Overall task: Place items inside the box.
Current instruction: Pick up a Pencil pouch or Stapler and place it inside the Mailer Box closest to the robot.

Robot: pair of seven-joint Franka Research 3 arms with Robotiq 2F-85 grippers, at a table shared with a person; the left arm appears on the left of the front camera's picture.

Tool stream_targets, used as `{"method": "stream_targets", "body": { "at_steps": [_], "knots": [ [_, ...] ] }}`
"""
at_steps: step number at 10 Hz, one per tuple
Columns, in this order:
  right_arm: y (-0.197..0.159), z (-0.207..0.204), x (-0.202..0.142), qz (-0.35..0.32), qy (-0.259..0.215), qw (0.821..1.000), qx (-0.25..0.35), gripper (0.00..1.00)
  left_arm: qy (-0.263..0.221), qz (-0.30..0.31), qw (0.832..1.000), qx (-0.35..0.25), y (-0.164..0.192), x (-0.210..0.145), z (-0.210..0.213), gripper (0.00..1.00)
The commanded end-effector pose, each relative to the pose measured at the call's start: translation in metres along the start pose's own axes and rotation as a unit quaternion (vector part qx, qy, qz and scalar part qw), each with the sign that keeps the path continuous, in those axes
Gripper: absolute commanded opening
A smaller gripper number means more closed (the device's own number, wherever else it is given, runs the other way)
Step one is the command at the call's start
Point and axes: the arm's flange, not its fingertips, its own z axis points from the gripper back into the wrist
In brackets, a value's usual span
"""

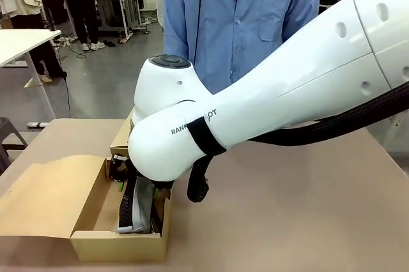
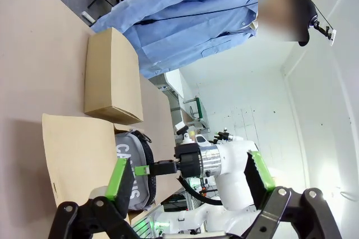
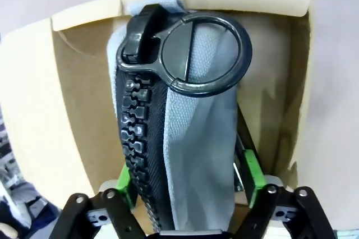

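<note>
An open cardboard box [image 1: 118,239] sits at the table's near left. A grey zip pouch [image 1: 137,205] with a chunky black zipper stands on edge inside it. In the right wrist view the pouch [image 3: 202,155] fills the middle, its big ring pull at the top. My right gripper [image 3: 189,178] straddles the pouch, jaws wide, with a small gap at the right pad [image 3: 250,173]. The left wrist view shows the pouch [image 2: 130,163] lettered "CAMPUS" and the right gripper [image 2: 147,169] over it. My left gripper [image 2: 189,178] hangs open and empty, away from the box.
My right arm [image 1: 255,112] reaches across the table and hides the far right corner of the box's inside. The box's wide flap [image 1: 45,198] lies flat to the left. Another cardboard box, closed, stands beyond the box. A person in a blue shirt [image 1: 243,23] stands at the far side.
</note>
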Motion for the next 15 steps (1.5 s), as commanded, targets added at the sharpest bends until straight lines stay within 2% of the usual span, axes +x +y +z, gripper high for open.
{"method": "stream_targets", "body": {
  "at_steps": [1,3,5,6,8,10,11,12,13,14,15],
  "knots": [
    [-0.017,0.011,-0.005,0.003,0.003,1.0,0.028,1.0,-0.005,-0.009,1.0,-0.01,-0.001,0.0,0.0,1.0],
    [-0.024,0.03,-0.001,0.003,0.003,0.998,0.06,1.0,-0.005,-0.009,1.0,-0.01,-0.001,0.0,0.0,1.0],
    [-0.048,0.069,0.005,-0.005,0.008,0.991,0.134,1.0,-0.005,-0.009,1.0,-0.01,-0.001,0.0,0.0,1.0],
    [-0.069,0.095,0.007,-0.007,0.015,0.983,0.184,1.0,-0.005,-0.009,1.0,-0.01,-0.001,0.0,0.0,1.0],
    [-0.132,0.151,0.002,0.015,0.064,0.954,0.292,1.0,-0.005,-0.009,1.0,-0.01,-0.001,0.0,0.0,1.0],
    [-0.189,0.187,-0.015,0.016,0.061,0.927,0.369,1.0,-0.005,-0.009,1.0,-0.01,-0.001,0.0,0.0,1.0],
    [-0.204,0.19,-0.019,-0.02,0.03,0.937,0.348,1.0,-0.005,-0.009,1.0,-0.01,-0.001,0.0,0.0,1.0],
    [-0.215,0.189,-0.022,-0.018,0.039,0.94,0.338,1.0,-0.005,-0.009,1.0,-0.01,-0.001,0.0,0.0,1.0],
    [-0.22,0.186,-0.022,0.006,0.071,0.942,0.328,1.0,-0.005,-0.009,1.0,-0.01,-0.001,0.0,0.0,1.0],
    [-0.227,0.185,-0.02,0.023,0.102,0.924,0.368,1.0,-0.005,-0.009,1.0,-0.01,-0.001,0.0,0.0,1.0],
    [-0.222,0.191,-0.022,-0.021,0.051,0.934,0.352,1.0,-0.005,-0.009,1.0,-0.01,-0.001,0.0,0.0,1.0]
  ]
}}
